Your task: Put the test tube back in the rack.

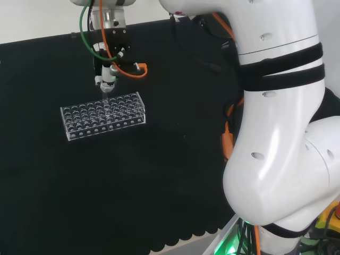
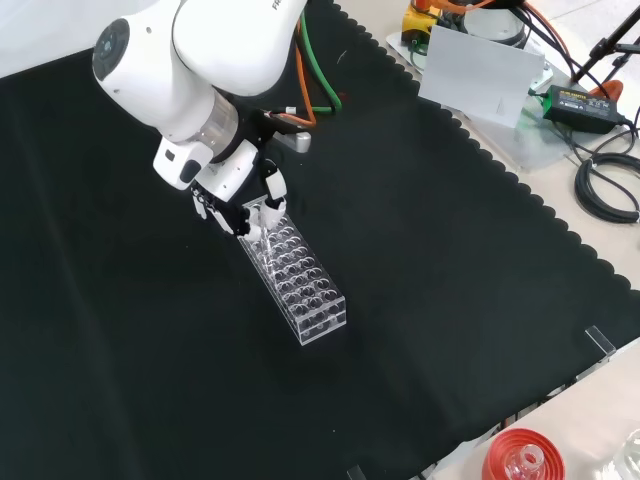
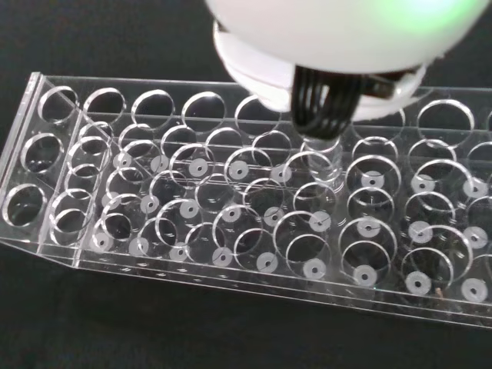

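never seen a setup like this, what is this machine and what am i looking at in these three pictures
It is one white robot arm with a black and white hand shaped like a person's. One camera looks over the arm from behind, one looks down from in front, and one sits at the wrist. On the black cloth lies a clear plastic rack full of round holes. The hand hovers over the middle of it, fingers curled on a clear test tube pointing down into the rack.

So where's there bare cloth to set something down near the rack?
Bare cloth lies open all around the clear rack, widest on its right in the front view. It is crowded over the rack's middle, where the hand holds the test tube.
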Motion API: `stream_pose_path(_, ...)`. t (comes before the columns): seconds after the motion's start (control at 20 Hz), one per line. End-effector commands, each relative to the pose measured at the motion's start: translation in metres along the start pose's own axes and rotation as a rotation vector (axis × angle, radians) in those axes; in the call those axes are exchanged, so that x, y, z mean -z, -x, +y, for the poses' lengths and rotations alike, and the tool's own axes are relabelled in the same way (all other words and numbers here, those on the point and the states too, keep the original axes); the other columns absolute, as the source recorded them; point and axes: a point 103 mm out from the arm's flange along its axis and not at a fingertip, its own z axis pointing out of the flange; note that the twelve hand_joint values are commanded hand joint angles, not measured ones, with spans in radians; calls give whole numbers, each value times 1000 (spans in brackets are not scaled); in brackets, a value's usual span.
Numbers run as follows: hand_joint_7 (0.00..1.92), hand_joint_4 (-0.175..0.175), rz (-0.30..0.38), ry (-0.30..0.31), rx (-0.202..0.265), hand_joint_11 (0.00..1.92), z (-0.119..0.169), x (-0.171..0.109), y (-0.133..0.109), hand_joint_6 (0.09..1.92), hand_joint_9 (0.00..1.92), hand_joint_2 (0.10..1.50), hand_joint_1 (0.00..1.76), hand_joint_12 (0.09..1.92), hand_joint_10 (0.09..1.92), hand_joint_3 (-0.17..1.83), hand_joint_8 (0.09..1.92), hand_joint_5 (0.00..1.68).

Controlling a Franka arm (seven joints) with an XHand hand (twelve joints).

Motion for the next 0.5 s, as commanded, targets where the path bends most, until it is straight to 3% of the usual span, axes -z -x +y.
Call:
stream_pose_path(0.05, 1505, -175, 11, -4, 15, 918, 0, -6, -6, 456, 1470, 496, 1446, 1170, 199, 811, 555, 1402)
stream_pose_path(0.5, 1506, -175, 18, -14, 26, 917, -3, -11, -8, 456, 1471, 496, 1446, 1170, 199, 811, 555, 1402)
